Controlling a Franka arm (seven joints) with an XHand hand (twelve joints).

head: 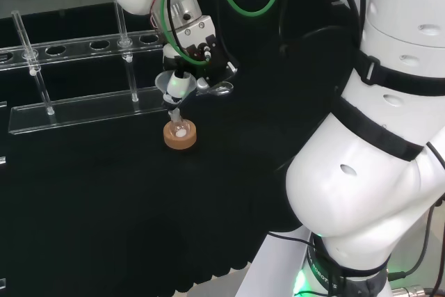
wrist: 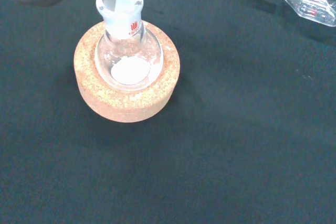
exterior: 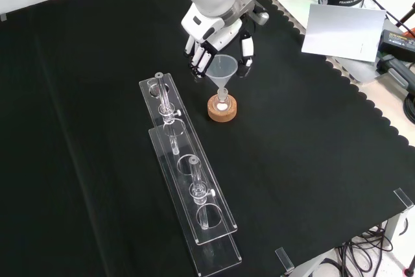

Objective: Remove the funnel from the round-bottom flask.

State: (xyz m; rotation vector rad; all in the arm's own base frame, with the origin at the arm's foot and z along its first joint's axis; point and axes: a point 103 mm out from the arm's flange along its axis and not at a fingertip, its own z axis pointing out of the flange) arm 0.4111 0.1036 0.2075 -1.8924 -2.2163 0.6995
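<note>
Fingers (exterior: 202, 56) curled down around the funnel (exterior: 222, 69) cone, thumb on the far side; from the front view they look closed on the rim, though actual contact is hard to confirm. Hand (head: 201, 50) sits directly above the flask (wrist: 128, 56). Funnel stem is in the flask neck; flask rests in the cork ring (exterior: 222, 109) on the cloth. Funnel likely light, stiff, smooth and slippery; flask is fragile glass. Best hold: cone wall below the rim, lift straight up.
</note>
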